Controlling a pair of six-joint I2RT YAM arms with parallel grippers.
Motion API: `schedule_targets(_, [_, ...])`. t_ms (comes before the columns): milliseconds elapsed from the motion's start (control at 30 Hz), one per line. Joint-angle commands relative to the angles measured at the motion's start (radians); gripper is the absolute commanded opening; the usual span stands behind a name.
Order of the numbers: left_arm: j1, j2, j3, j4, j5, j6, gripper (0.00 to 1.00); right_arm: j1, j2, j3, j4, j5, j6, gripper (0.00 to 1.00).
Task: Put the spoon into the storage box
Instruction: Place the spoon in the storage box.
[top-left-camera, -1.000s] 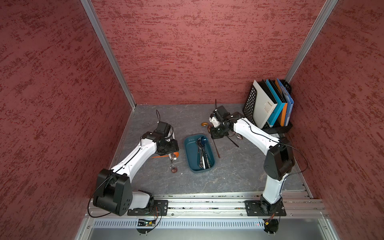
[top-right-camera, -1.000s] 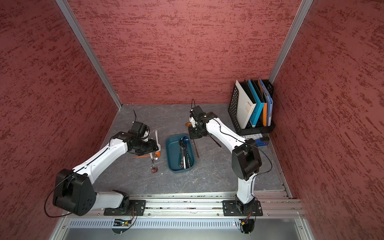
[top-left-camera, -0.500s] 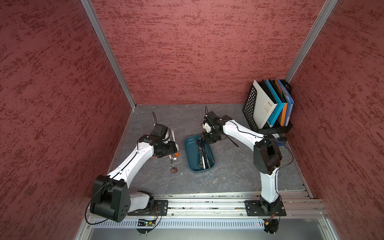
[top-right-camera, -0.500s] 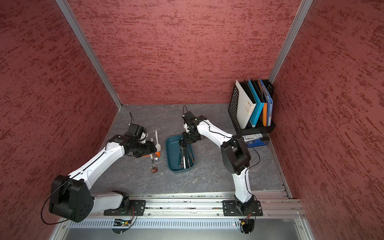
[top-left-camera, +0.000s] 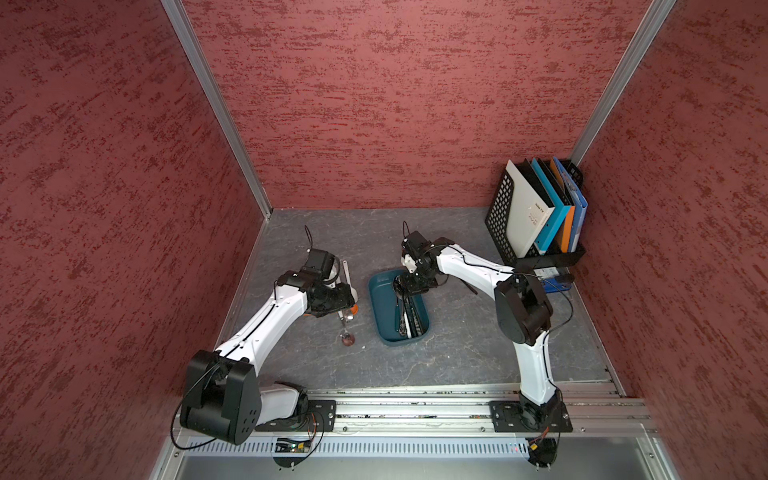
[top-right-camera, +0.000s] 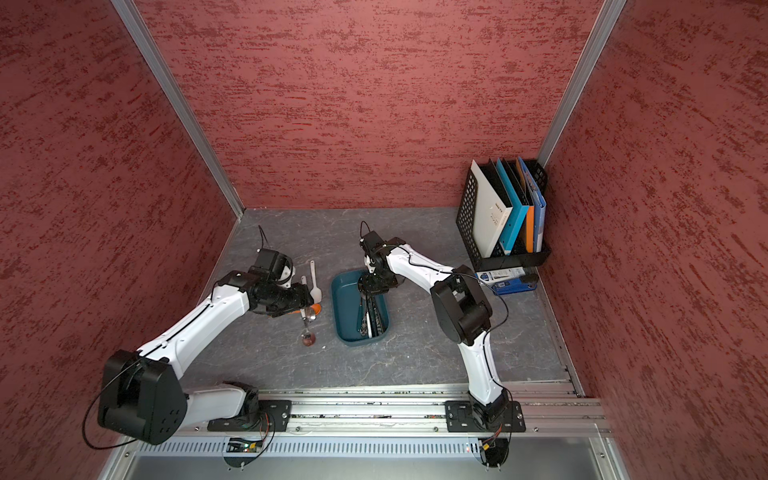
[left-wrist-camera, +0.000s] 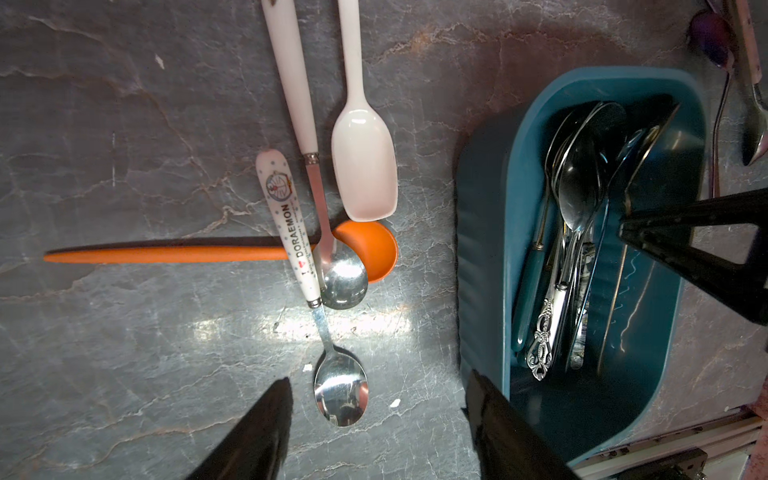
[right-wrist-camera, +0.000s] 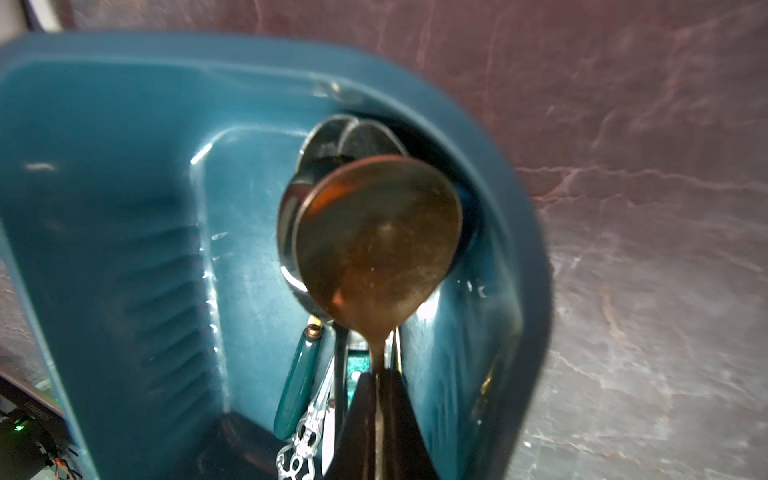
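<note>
The dark teal storage box (top-left-camera: 381, 318) (top-right-camera: 343, 309) sits mid-table with several spoons inside. My right gripper (right-wrist-camera: 377, 376) (top-left-camera: 410, 286) is shut on the thin handle of a copper-toned spoon (right-wrist-camera: 378, 237), whose bowl hangs over the far end of the box (right-wrist-camera: 124, 208), above the spoons there. Left of the box, my left gripper (left-wrist-camera: 378, 378) (top-left-camera: 345, 302) is open and empty above a cluster of spoons. A Doraemon-handled metal spoon (left-wrist-camera: 340, 395) lies near its fingertips, crossing an orange spoon (left-wrist-camera: 166, 252). A white plastic spoon (left-wrist-camera: 363, 174) and a white-handled metal spoon (left-wrist-camera: 345, 278) lie there too.
A black mesh file rack (top-left-camera: 500, 212) with folders stands in the back right corner, with a blue packet (top-left-camera: 555, 279) in front of it. Two more spoons (left-wrist-camera: 721, 95) lie on the table right of the box. The arms' rail (top-left-camera: 415, 409) runs along the front edge.
My right arm came down and slightly left over the far end of the box, carrying the spoon. The left arm stayed almost still over the spoon cluster.
</note>
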Motion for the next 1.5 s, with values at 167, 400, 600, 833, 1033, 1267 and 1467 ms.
schedule_targets(167, [0.005, -0.016, -0.012, 0.015, 0.011, 0.02, 0.7, 0.025, 0.034, 0.014, -0.034, 0.011, -0.011, 0.0])
schedule_targets(400, [0.005, -0.017, -0.011, 0.007, 0.01, 0.017, 0.69, 0.024, 0.025, 0.005, -0.033, 0.049, -0.004, 0.1])
schedule_targets(600, [0.006, -0.017, -0.002, 0.001, 0.01, 0.014, 0.7, 0.024, -0.024, 0.013, -0.047, 0.097, -0.035, 0.22])
schedule_targets(833, [-0.021, 0.013, 0.035, -0.009, 0.006, 0.007, 0.7, 0.024, -0.08, 0.062, -0.091, 0.124, -0.095, 0.29])
schedule_targets(1033, [-0.077, 0.073, 0.085, -0.023, -0.02, -0.005, 0.7, 0.016, -0.13, 0.089, -0.085, 0.139, -0.19, 0.35])
schedule_targets(1267, [-0.136, 0.15, 0.155, -0.041, -0.045, -0.026, 0.7, -0.063, -0.106, 0.117, -0.114, 0.123, -0.283, 0.39])
schedule_targets(1467, [-0.154, 0.211, 0.219, -0.068, -0.062, -0.032, 0.71, -0.165, -0.059, 0.121, -0.108, 0.117, -0.355, 0.42])
